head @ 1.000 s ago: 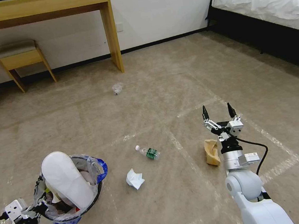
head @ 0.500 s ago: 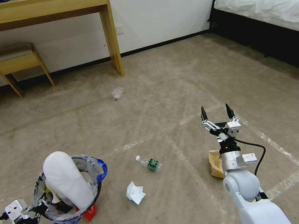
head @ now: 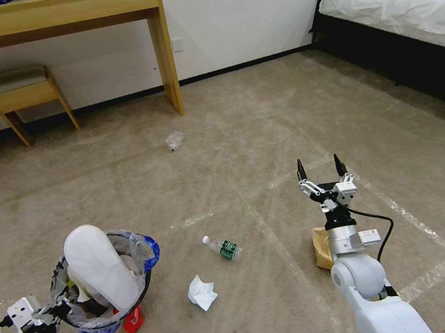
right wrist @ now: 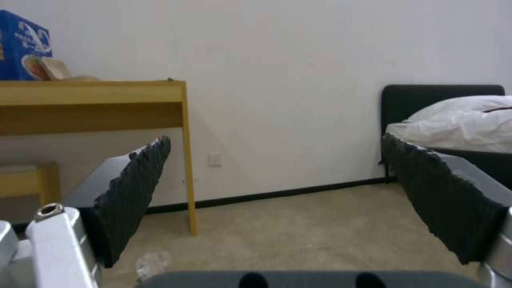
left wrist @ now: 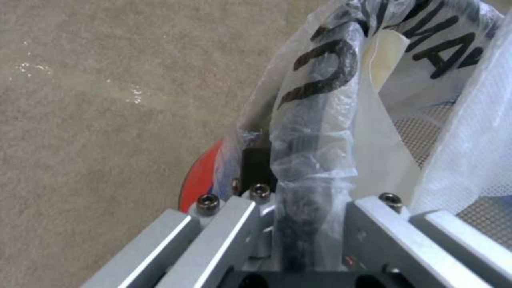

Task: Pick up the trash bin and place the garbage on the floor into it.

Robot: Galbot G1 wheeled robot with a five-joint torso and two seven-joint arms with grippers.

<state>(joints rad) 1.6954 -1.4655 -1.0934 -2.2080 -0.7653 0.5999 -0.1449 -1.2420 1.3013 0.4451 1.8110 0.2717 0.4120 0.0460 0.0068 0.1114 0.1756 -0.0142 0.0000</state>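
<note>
Shifted nearer with the camera's advance, the bottle (head: 223,248) lies left of the spread, empty right pincer (head: 317,168), while the left pincer (head: 51,310) clamps the trash bin (head: 140,291) rim.

The right arm hides part of the cardboard scrap (head: 321,247); the trash bin (head: 139,286) covers most of a red wrapper (head: 132,320); the bed (head: 401,4) is cut off at the edge
</note>
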